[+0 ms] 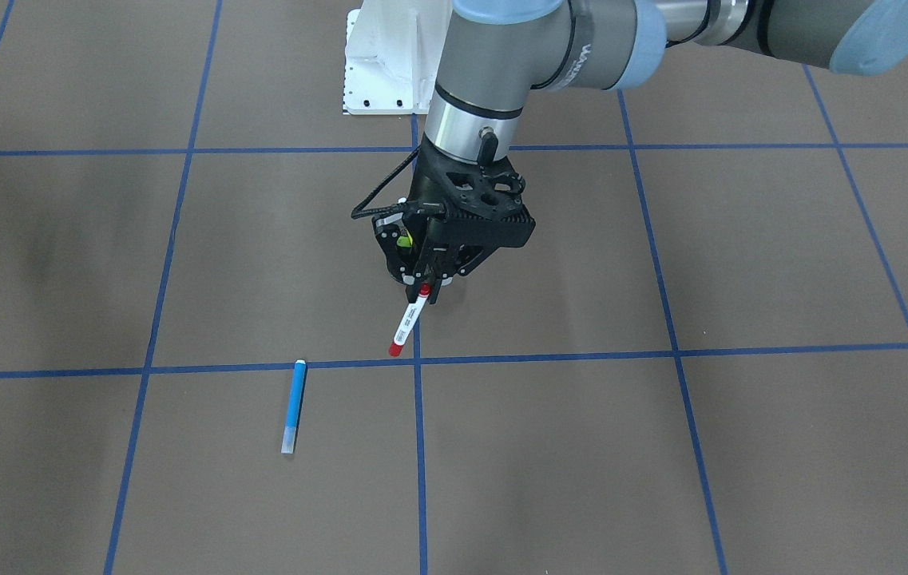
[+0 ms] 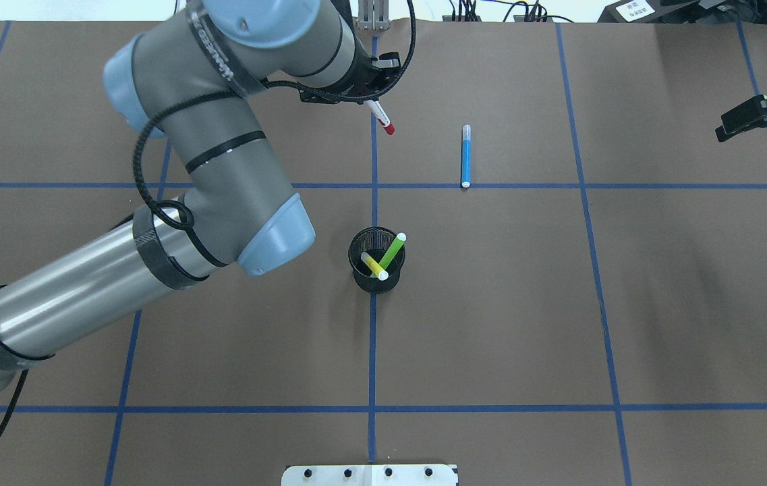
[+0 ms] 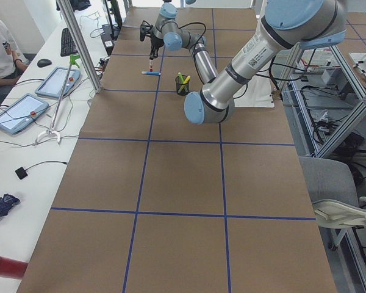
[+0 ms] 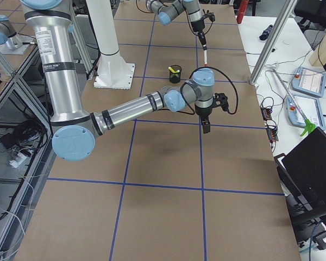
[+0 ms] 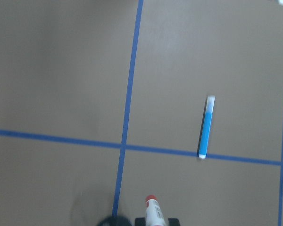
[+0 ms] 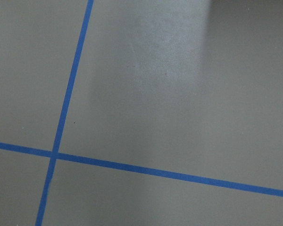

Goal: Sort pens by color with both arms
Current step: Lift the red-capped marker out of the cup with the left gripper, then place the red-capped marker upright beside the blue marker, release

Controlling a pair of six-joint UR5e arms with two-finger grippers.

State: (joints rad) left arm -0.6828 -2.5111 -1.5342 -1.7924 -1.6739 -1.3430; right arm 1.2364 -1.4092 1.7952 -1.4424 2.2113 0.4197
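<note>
Clamped in the black two-finger left end effector (image 1: 425,287): a slim white marker pen with red cap and end (image 1: 408,323), slanting down toward the brown bench (image 1: 661,447). Flat near that end effector, a slim blue marker pen (image 1: 294,406); behind it, toward the robot, a light green pen (image 2: 393,250) and a yellow pen (image 2: 374,265) in a black mesh cup (image 2: 373,283). Cannot tell how open the right end effector (image 2: 734,123) is.

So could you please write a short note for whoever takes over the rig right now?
Left gripper shut on the red pen, held tilted, tip down.
Right gripper off to the side, empty; open or shut unclear.
Blue pen lies on the table; green pen and yellow pen stand in the cup.
Done: red pen picked up.
Left: set it down, sort the rest.
</note>
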